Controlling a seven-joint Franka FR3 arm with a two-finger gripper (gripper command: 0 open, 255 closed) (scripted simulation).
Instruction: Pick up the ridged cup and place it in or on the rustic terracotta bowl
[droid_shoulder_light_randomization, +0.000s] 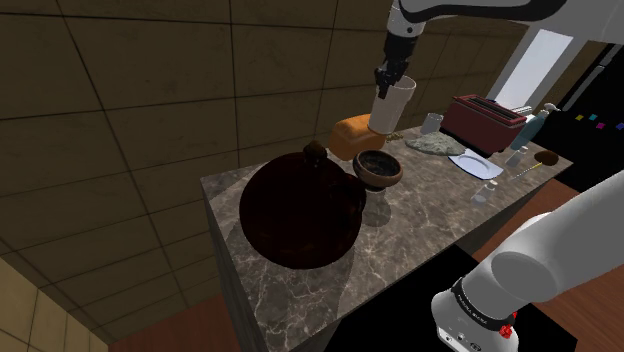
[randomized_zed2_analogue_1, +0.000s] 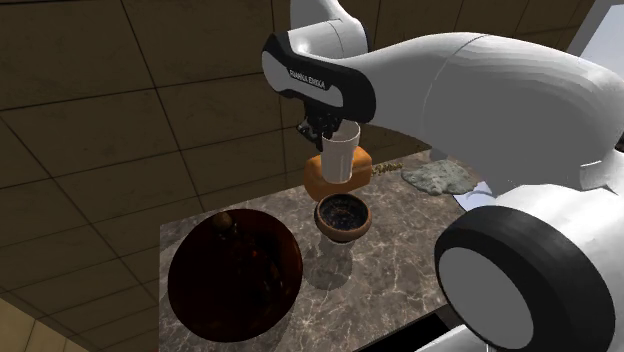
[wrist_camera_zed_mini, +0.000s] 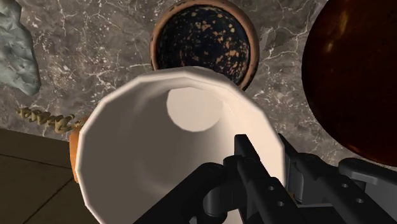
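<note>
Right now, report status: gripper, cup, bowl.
Gripper shut on white cup, at its rim. Cup aloft, nearly over brown bowl. Bowl empty; big dark vessel beside it.

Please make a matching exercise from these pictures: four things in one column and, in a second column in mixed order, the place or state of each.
1. white cup
2. brown bowl
3. big dark round vessel
4. red toaster

A. near the white plate
B. standing on the counter, its speckled inside empty
C. held in the air by the gripper
D. at the shoulder view's left of the bowl

Pairs: 1-C, 2-B, 3-D, 4-A
</note>
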